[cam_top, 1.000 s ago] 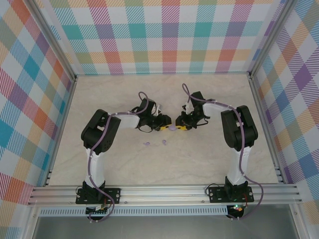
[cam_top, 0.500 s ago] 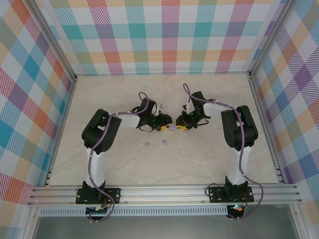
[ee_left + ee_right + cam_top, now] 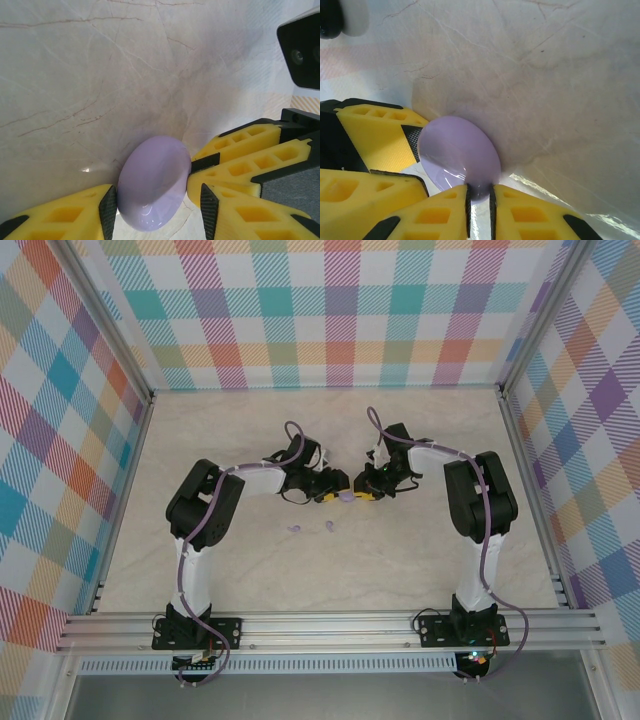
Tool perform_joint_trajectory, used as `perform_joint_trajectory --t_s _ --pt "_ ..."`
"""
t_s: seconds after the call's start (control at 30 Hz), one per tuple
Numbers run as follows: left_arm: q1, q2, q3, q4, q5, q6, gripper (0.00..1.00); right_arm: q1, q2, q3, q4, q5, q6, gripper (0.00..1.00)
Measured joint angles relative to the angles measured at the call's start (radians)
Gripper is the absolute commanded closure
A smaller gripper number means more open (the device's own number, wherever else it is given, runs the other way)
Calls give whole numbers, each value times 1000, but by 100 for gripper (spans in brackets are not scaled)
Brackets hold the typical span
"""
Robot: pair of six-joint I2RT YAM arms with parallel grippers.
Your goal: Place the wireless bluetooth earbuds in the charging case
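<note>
A closed lilac round charging case [image 3: 346,496] stands on edge on the marble table, between my two grippers. My right gripper [image 3: 480,200] is shut on the rim of the case [image 3: 459,156]. My left gripper [image 3: 156,212] straddles the case [image 3: 154,182], open: its left pad touches the case, and a small gap shows at its right pad. The right gripper's yellow fingers [image 3: 235,150] touch the case's right side. Two lilac earbuds [image 3: 297,529] [image 3: 328,527] lie loose on the table, nearer than the grippers.
Both arms reach in towards the table's middle, the left gripper [image 3: 332,492] and right gripper [image 3: 362,494] almost meeting. Checked walls and metal rails [image 3: 130,470] close off three sides. Bare marble [image 3: 330,580] lies between the earbuds and the arm bases.
The left gripper has edged a little to the right and opened a little wider. The right arm, the case and the earbuds have stayed put.
</note>
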Motion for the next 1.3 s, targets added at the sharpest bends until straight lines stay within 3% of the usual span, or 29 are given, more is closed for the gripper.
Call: perform_joint_trajectory --t_s 0.33,1.03,1.3 --pt "-5 0 -10 2 -4 5 64 0 0 0 0 1 0 82" --pt "-4 0 -55 115 39 -99 70 -5 -2 0 1 2 0 81" --pt "-5 0 -57 127 43 -108 66 -6 -6 -5 8 6 0 81"
